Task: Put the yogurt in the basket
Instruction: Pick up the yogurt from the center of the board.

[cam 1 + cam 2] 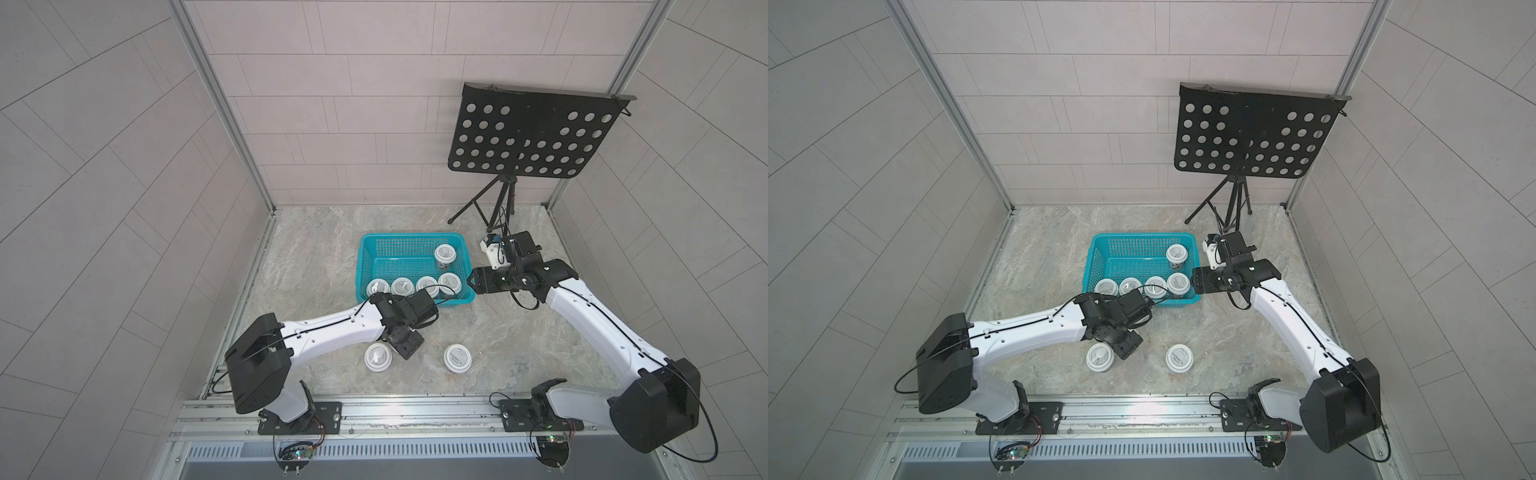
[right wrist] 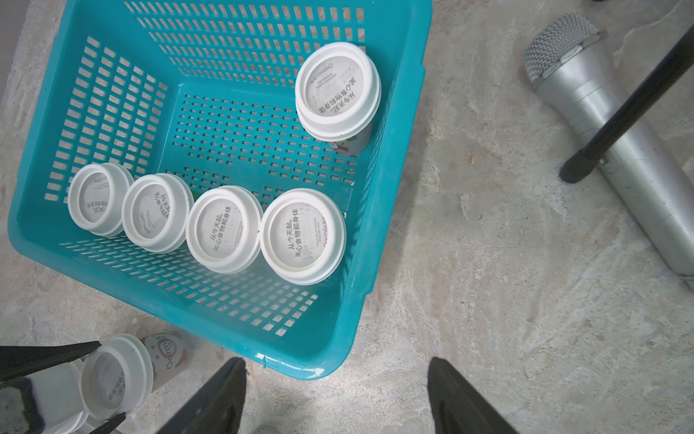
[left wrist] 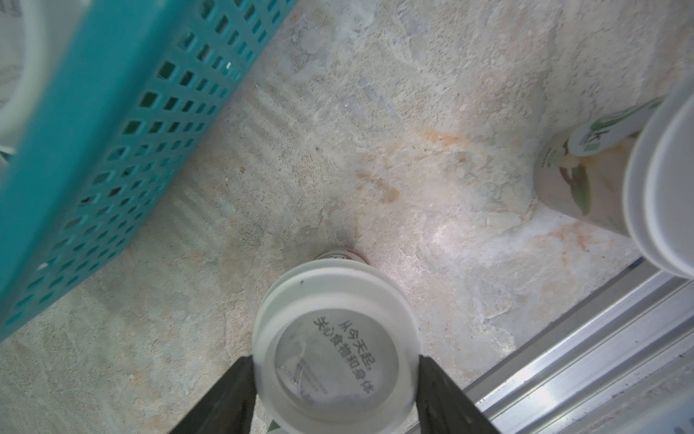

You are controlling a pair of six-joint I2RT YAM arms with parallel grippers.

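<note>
Clasping one white-lidded printed yogurt cup [image 3: 334, 338] on the marbled grey tabletop [image 3: 413, 112], the left gripper [image 3: 336, 370] stands just outside the teal perforated plastic basket [image 3: 75, 112]. Two like cups [image 1: 378, 356] stand loose nearby and five more cups [image 1: 427, 286] sit upright in the basket, so three are left to place. The right gripper [image 2: 336, 362] hangs wide and empty beside it.

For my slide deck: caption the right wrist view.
Open right gripper beside a teal basket holding five yogurt cups; silver microphone nearby.

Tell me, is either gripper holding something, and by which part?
The left gripper clasps a yogurt cup by its lid rim, one finger each side. The right gripper is open and empty.
</note>
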